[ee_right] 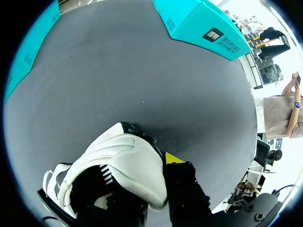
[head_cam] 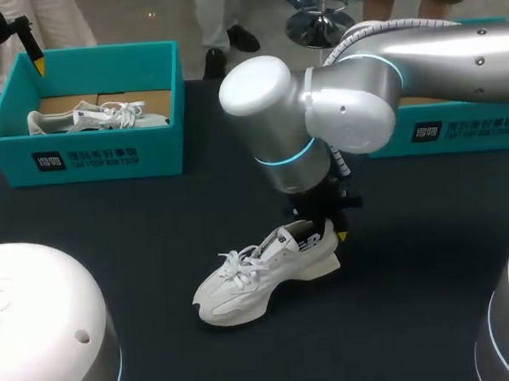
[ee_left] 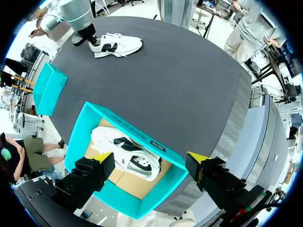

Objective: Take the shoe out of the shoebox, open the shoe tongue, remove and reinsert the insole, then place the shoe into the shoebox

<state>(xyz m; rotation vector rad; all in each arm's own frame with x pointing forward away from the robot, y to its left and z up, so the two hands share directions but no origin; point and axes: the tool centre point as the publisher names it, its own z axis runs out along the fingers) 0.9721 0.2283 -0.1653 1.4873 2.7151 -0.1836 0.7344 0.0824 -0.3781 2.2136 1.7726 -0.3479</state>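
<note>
Shoe (head_cam: 251, 284): white, laced, chunky curved sole; right gripper (head_cam: 326, 229) pinches heel.

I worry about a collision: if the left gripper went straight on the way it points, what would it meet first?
Probably the white shoe lying in the teal shoebox, ahead of the open left gripper; depth is unclear, so the box's rim might come first.
</note>
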